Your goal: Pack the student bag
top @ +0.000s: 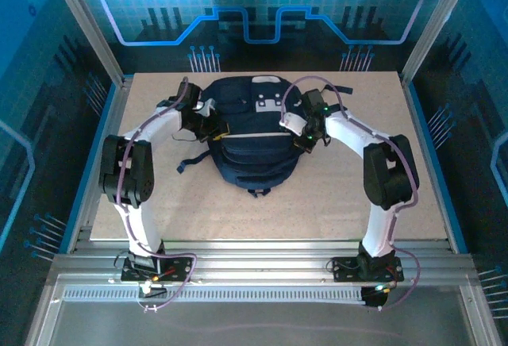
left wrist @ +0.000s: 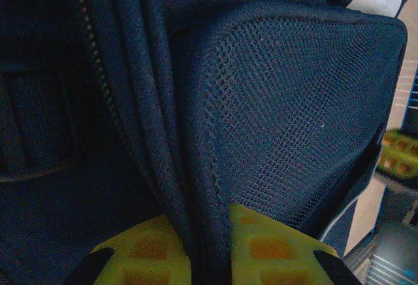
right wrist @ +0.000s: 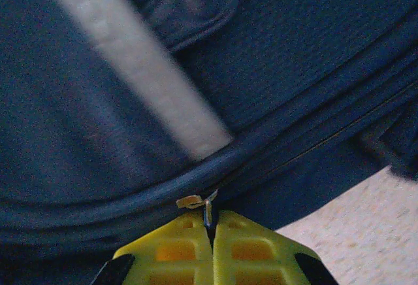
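Two hands hold the student bag on the desk: left hand pinching a seam, right hand clamped on the zipper pull. Tug sharply and you may lose that pull.

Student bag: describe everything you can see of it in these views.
The student bag is a large dark navy fabric backpack lying flat on the table, with a light grey stripe and patches, a front pocket, a mesh side pocket and navy straps. The left gripper pinches a piped seam beside the mesh; the right gripper has its jaws shut on a small metal zipper pull.
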